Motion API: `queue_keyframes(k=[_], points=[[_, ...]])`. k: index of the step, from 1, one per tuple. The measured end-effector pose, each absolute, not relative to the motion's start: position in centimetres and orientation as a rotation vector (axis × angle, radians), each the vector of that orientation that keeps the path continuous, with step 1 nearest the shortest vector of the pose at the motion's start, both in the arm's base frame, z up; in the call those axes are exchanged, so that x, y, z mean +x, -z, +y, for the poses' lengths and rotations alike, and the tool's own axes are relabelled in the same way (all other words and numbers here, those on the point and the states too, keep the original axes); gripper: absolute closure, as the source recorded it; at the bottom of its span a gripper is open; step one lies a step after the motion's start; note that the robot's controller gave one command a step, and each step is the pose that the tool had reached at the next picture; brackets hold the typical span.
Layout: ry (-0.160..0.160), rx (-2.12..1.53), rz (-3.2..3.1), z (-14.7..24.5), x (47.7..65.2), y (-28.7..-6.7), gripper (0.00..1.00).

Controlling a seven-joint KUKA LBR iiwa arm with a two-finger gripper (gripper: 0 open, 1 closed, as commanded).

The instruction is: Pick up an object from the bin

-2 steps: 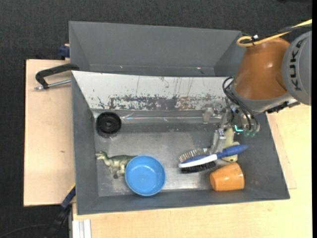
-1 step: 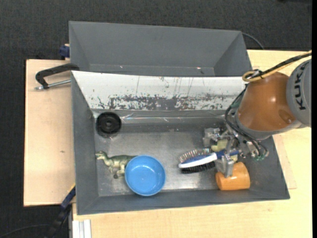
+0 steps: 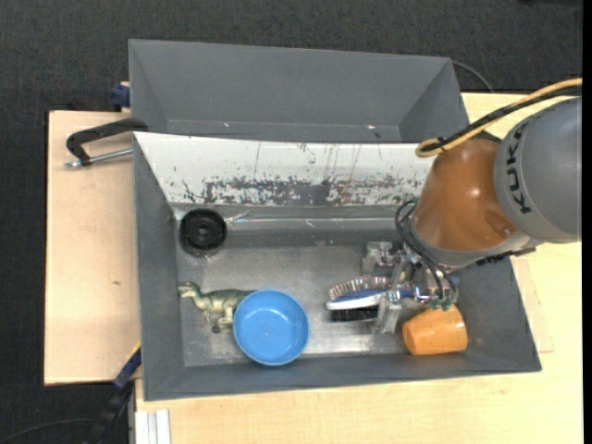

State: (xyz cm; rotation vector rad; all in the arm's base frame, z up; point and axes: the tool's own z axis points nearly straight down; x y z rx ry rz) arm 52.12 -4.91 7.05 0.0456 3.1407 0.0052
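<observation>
Camera view — black brush just left of end effector.

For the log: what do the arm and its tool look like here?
The arm is a rounded grey link with dark KUKA lettering. A glossy orange-brown cover wraps the wrist. Yellow and black cables run over it from the right. The tool is small, silvery metal with thin coloured wires.

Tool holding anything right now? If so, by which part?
Cannot tell. The tool sits at the right end of the silver-and-black brush, beside the orange cup.
</observation>
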Motion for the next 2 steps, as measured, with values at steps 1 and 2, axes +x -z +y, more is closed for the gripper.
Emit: queue_keyframes(k=[1, 2], points=[[-0.002, 0.047, 3.142, -5.1, 52.1, -7.0, 1.00], [0.003, -0.463, 3.094, -4.2, 53.8, -28.6, 1.00]])
